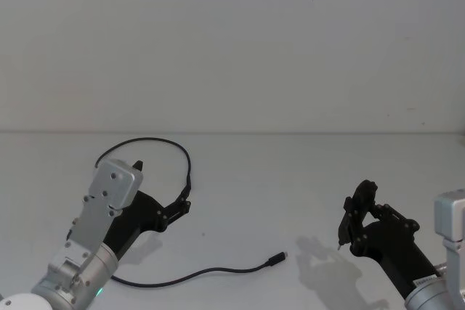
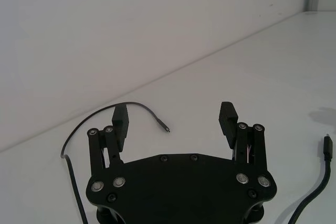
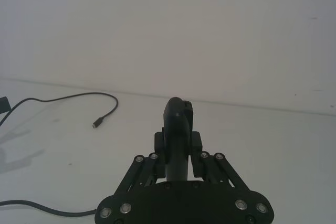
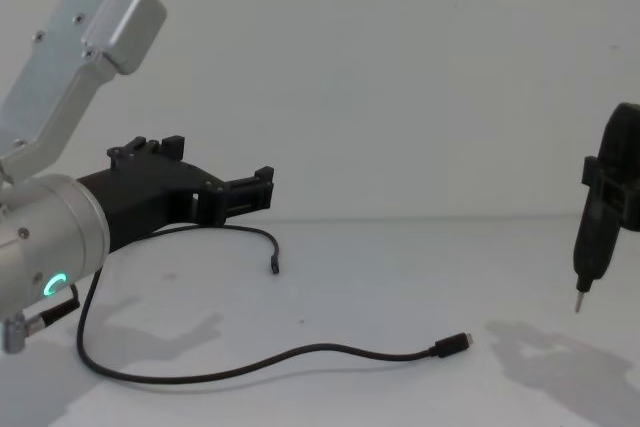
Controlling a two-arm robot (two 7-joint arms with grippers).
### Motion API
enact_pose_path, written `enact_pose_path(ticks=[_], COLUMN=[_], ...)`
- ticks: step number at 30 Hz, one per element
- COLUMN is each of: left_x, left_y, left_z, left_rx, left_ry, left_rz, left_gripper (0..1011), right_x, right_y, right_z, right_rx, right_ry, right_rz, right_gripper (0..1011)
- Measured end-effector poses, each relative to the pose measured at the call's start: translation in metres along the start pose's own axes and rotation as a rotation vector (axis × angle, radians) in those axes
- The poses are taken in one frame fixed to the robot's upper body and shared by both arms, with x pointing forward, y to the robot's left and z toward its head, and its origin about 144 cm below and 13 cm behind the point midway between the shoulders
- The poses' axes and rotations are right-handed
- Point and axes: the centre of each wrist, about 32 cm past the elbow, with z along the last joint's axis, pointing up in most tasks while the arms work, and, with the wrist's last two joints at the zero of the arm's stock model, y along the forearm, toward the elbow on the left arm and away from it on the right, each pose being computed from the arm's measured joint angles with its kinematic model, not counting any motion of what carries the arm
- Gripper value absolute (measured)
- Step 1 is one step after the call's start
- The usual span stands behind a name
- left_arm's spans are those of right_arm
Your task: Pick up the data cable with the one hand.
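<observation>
Data cable point(image 1: 218, 270), thin, black, looping, one end silver-tipped; left gripper point(image 2: 174, 114) above, fingers point(image 2: 121, 120) apart; right gripper point(image 1: 347, 224) idle

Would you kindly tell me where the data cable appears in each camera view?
Head view: data cable runs bottom-centre, then loops past the open left gripper.
Left wrist view: cable at left, and at the lower right edge.
Right wrist view: cable upper left and bottom left.
Chest view: cable low across the centre.
Shared landmark: the table-wall seam.
The right gripper idles at right.

Open table point(image 1: 290, 179) around data cable point(image 1: 218, 271)
</observation>
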Motion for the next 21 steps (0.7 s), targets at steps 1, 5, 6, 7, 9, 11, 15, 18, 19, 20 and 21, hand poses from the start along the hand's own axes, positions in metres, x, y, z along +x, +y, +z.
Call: enact_pose_path(ticks=[1,5,6,7,9,11,15,18,19,20,21], left_x=[0.0000,-0.0001,-0.0001,-0.0001,-0.0001,-0.0001,-0.0001,-0.0001,-0.0001,-0.0001,-0.0001], left_y=[0.0000,0.0000,0.0000,0.0000,0.0000,0.0000,0.0000,0.0000,0.0000,0.0000,0.0000], left_z=[0.0000,0.0000,0.0000,0.0000,0.0000,0.0000,-0.0001,-0.0001,-0.0001,-0.0001,-0.0001], left_rx=[0.000,0.000,0.000,0.000,0.000,0.000,0.000,0.000,0.000,0.000,0.000], left_ry=[0.000,0.000,0.000,0.000,0.000,0.000,0.000,0.000,0.000,0.000,0.000], left_rz=[0.000,0.000,0.000,0.000,0.000,0.000,0.000,0.000,-0.001,-0.001,-0.001], left_gripper=[1000,1000,1000,1000,1000,1000,1000,1000,1000,1000,1000], right_x=[0.0000,0.0000,0.0000,0.0000,0.0000,0.0000,0.0000,0.0000,0.0000,0.0000,0.0000], right_y=[0.0000,0.0000,0.0000,0.0000,0.0000,0.0000,0.0000,0.0000,0.0000,0.0000,0.0000], right_z=[0.0000,0.0000,0.0000,0.0000,0.0000,0.0000,0.0000,0.0000,0.0000,0.0000,0.0000], right_rx=[0.000,0.000,0.000,0.000,0.000,0.000,0.000,0.000,0.000,0.000,0.000], right_ry=[0.000,0.000,0.000,0.000,0.000,0.000,0.000,0.000,0.000,0.000,0.000], right_rz=[0.000,0.000,0.000,0.000,0.000,0.000,0.000,0.000,0.000,0.000,0.000], right_gripper=[263,263,263,263,263,263,263,263,263,263,263])
